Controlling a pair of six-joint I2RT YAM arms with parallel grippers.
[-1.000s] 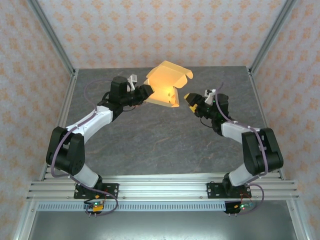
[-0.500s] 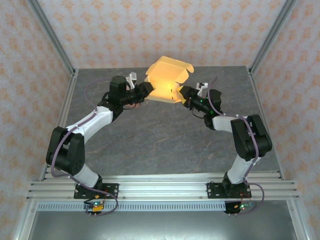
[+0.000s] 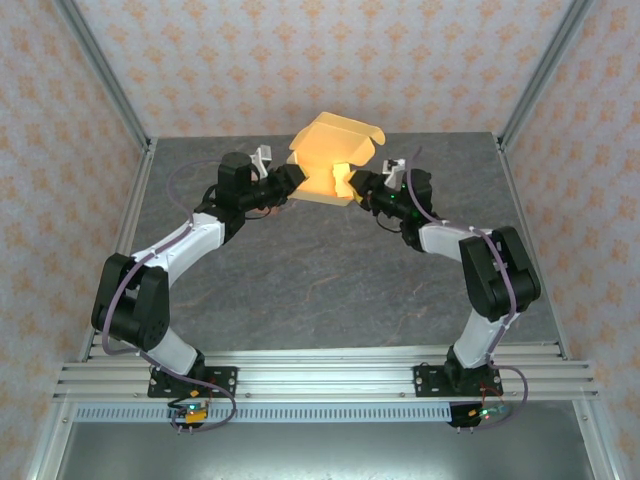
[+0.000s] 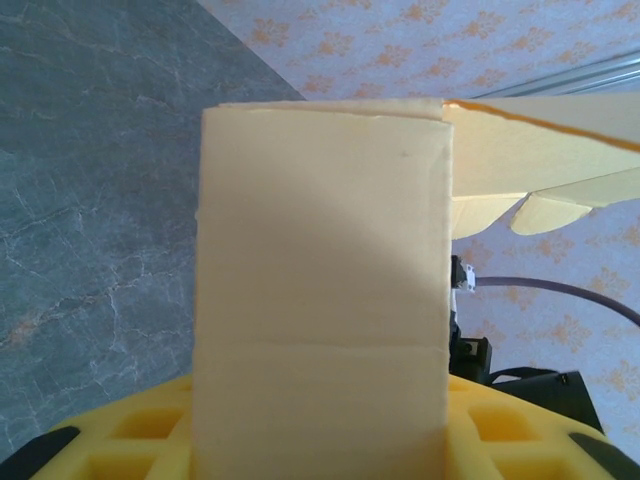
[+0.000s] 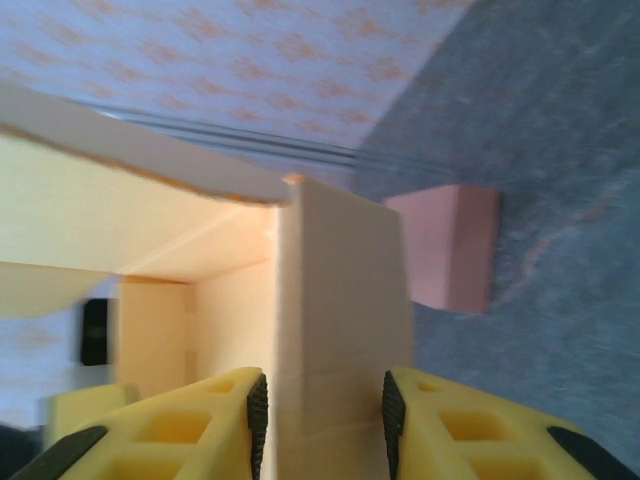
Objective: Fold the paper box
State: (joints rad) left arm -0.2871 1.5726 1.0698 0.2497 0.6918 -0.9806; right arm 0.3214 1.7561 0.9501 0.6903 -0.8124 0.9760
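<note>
The yellow paper box [image 3: 328, 158] is held above the far middle of the table, its lid flap raised toward the back wall. My left gripper [image 3: 292, 181] is shut on the box's left wall; in the left wrist view that wall [image 4: 322, 270] rises from between the yellow fingers [image 4: 500, 430] and hides the pads. My right gripper [image 3: 357, 185] is part open at the opposite wall. In the right wrist view this wall [image 5: 335, 330] sits between the black pads [image 5: 257, 420] of the right gripper [image 5: 322, 425], with the box's inside [image 5: 160, 270] to the left.
The grey marbled table [image 3: 320, 290] spreads out below the box. Metal frame posts [image 3: 105, 85] and patterned walls close off the back and sides. A pinkish rectangular piece [image 5: 450, 245] shows just past the box's wall in the right wrist view; what it is I cannot tell.
My right gripper has swung left from beside the box and come up to its right wall, still part open. The left gripper has kept its hold; the box has barely shifted.
</note>
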